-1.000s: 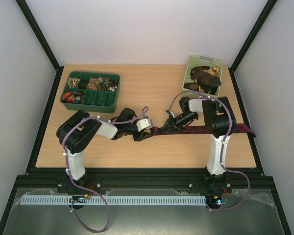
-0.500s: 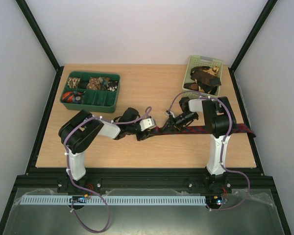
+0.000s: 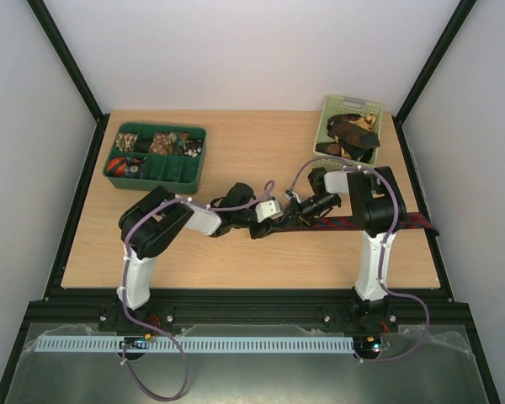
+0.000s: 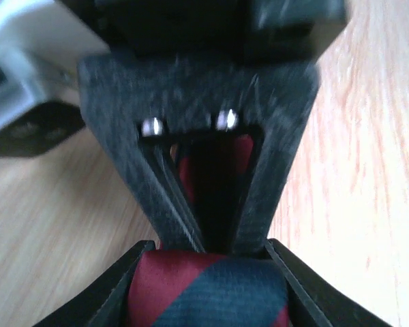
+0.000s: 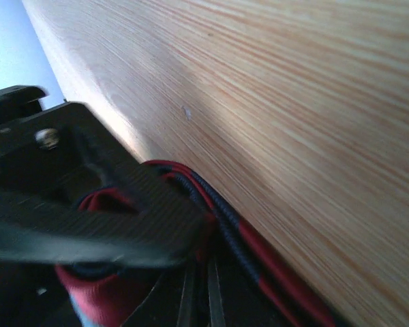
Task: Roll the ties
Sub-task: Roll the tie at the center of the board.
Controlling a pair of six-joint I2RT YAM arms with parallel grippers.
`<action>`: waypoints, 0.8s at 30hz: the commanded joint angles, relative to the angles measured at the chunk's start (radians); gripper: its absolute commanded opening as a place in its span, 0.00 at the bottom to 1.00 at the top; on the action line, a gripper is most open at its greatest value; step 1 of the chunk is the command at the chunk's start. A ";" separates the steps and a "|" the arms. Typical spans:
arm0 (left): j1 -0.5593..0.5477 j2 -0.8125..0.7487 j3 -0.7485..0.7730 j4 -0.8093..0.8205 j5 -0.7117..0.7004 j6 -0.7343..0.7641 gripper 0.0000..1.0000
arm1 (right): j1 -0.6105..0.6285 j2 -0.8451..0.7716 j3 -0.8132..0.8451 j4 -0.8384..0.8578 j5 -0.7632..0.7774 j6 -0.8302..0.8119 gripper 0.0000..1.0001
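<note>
now | left hand (image 3: 262, 225) moved right, clamped on tie (image 3: 347, 224) | right hand (image 3: 287, 217) pinching tie, unmoved

Dark red tie (image 3: 412, 221) with navy diagonal stripes on pale, fine-grained wooden table (image 3: 261, 151); dark green tray (image 3: 164, 182); pale green basket (image 3: 353, 104) with brown and black ties (image 3: 349, 135); black-and-white left arm (image 3: 156, 231) and right arm (image 3: 374, 206); white walls (image 3: 252, 50), black frame (image 3: 66, 59).

On my feed I see a light wooden tabletop (image 3: 261, 151) with a black frame along its edges. A dark green divided tray (image 3: 173, 172) sits far left. A pale green plastic basket (image 3: 351, 103) sits in the far right corner.
</note>
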 commanded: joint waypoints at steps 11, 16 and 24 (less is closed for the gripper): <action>0.020 0.072 -0.049 -0.131 -0.060 0.110 0.38 | 0.006 0.024 -0.022 -0.044 0.123 -0.039 0.15; 0.036 0.068 -0.030 -0.240 -0.122 0.112 0.36 | -0.038 -0.029 0.010 -0.149 0.082 -0.106 0.28; 0.048 0.029 -0.015 -0.347 -0.148 0.119 0.36 | -0.070 -0.109 0.013 -0.187 -0.035 -0.111 0.44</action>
